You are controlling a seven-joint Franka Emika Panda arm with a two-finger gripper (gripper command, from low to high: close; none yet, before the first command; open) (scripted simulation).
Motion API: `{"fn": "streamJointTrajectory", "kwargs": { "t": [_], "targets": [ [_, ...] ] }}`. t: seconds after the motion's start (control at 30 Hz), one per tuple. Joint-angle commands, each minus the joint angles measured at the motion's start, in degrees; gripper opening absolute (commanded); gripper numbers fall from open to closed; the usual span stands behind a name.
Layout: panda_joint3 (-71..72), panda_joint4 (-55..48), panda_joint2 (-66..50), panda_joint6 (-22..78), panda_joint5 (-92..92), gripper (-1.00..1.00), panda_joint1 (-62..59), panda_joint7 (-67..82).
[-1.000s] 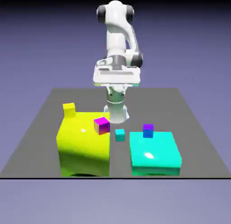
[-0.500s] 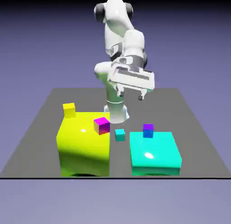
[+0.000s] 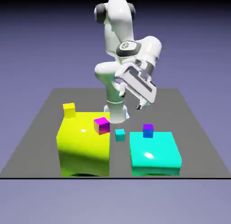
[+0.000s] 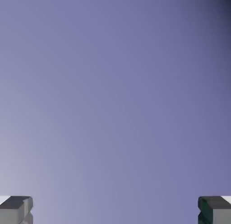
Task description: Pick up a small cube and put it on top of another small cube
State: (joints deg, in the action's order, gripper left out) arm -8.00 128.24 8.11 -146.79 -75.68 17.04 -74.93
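My pincer point(image 3: 131, 101) stands wide, its fingertips point(image 4: 18, 209) far apart, holding nothing, touching neither cube nor block.

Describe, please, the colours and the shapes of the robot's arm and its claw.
The arm is glossy white, with thick rounded segments and dark grey, nearly black round caps at the joints. The claw has a wide white body with a grey recessed panel and two small blocky fingers, grey with darker faces. No cable shows.
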Motion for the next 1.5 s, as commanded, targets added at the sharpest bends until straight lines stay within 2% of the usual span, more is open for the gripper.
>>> {"fn": "streamJointTrajectory", "kwargs": {
  "t": [0.0, 0.17, 0.93, 1.13, 1.2, 1.47],
  "targets": [
    [-0.4, -0.9, -0.9, 0.6, -2.5, 0.0, 0.2, -1.1],
    [-2.7, -4.9, -5.1, 2.8, -15.0, 0.0, 1.6, -6.4],
    [-28.9, 17.3, -15.8, -36.5, -72.3, 0.0, 22.8, -22.9],
    [-31.4, 25.6, -15.9, -51.3, -86.4, 0.0, 25.2, -35.9],
    [-32.4, 26.3, -16.5, -53.0, -87.7, 0.0, 24.1, -36.5],
    [-22.8, 28.9, -18.7, -47.9, -72.3, 0.0, 10.3, -16.6]
  ]
}}
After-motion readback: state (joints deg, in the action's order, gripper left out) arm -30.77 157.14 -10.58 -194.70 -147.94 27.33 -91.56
